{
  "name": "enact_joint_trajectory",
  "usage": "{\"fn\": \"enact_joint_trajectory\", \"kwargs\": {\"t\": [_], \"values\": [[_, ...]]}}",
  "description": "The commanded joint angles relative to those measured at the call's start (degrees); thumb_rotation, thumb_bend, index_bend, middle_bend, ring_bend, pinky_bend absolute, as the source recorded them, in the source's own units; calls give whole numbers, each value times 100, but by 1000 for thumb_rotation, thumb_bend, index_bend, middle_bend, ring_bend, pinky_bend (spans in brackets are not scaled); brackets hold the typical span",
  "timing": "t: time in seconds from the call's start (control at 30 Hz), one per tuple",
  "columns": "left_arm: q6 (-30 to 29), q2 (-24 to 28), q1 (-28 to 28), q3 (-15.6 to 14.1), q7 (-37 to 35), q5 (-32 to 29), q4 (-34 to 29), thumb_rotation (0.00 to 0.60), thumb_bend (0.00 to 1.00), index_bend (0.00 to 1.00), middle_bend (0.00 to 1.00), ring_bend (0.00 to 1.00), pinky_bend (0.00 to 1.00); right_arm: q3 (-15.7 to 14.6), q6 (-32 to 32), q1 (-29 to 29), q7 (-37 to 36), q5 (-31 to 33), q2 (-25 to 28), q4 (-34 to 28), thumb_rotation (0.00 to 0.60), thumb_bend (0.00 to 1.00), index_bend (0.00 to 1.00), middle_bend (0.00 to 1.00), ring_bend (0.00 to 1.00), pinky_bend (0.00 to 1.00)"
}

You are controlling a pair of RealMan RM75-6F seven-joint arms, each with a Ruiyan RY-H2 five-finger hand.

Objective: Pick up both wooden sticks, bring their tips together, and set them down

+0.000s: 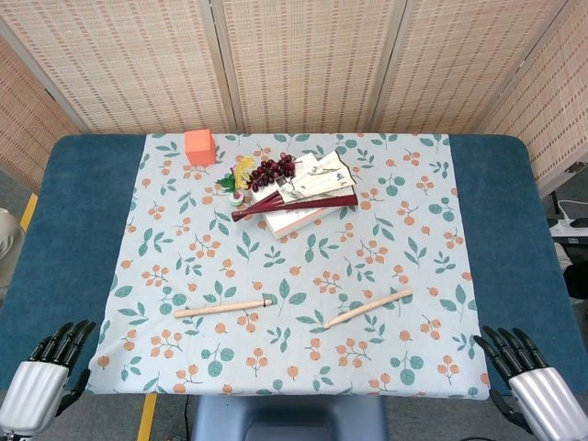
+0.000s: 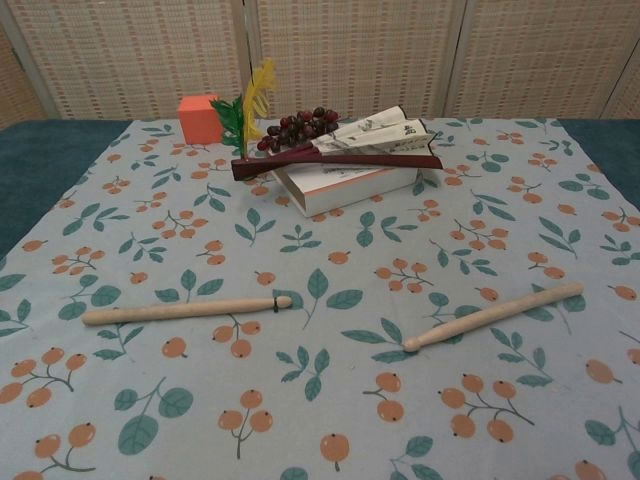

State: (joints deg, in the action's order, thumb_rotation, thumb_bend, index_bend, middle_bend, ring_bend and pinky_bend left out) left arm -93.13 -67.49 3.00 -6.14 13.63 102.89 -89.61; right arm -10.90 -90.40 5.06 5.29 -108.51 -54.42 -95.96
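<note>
Both hands idle at the near bench edge: left hand (image 1: 41, 378) and right hand (image 1: 533, 381) empty, fingers spread, touching nothing. Left stick (image 1: 223, 308) and right stick (image 1: 368, 308) lie flat on the leaf-print cloth (image 1: 303, 257), nearer than the book (image 1: 299, 216), inner tips apart. Fan, grapes (image 1: 274, 169) sit on the book; orange block (image 1: 199, 147) behind it.

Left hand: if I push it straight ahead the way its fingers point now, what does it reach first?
Probably nothing on the table: it would pass above the near-left edge of the tablecloth, then the left stick if the left hand angles slightly inward. Nothing else shows in that line, though depth and height are hard to judge from the head view.
</note>
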Motion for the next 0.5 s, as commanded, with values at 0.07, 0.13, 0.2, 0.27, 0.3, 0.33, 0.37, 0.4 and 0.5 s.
{"fn": "enact_joint_trajectory", "kwargs": {"t": [0.07,0.13,0.2,0.27,0.3,0.33,0.37,0.4,0.5], "values": [[38,-26,-11,6,26,-23,12,600,433,43,101,116,282,26,-79,4,-80,-7,1,21,600,333,0,0,0,0],[83,-46,-37,7,27,-19,12,600,433,42,101,116,281,43,-97,7,-99,14,-6,33,600,333,0,0,0,0],[142,-104,-82,-9,10,36,28,600,432,39,101,116,276,62,-78,-3,-84,33,-44,43,600,333,0,0,0,0],[194,-221,-164,-20,-52,166,106,600,433,39,105,112,264,96,-61,-26,-44,30,-101,60,600,333,0,0,0,0],[251,-326,-217,-24,-43,236,161,600,436,41,113,107,255,131,-39,-45,8,45,-151,63,600,333,0,0,0,0],[304,-413,-266,-24,17,309,197,600,440,48,127,103,243,153,0,-68,61,56,-176,52,600,333,0,0,0,0],[353,-506,-325,-18,99,400,233,600,444,61,152,99,225,178,52,-100,122,67,-193,21,600,333,0,0,0,0],[385,-617,-388,4,190,500,270,600,447,80,184,98,207,209,105,-139,185,82,-202,-33,600,333,0,0,0,0],[474,-1097,-588,133,513,765,455,600,451,127,301,127,181,333,246,-275,364,138,-189,-283,600,333,0,0,0,0]]}}
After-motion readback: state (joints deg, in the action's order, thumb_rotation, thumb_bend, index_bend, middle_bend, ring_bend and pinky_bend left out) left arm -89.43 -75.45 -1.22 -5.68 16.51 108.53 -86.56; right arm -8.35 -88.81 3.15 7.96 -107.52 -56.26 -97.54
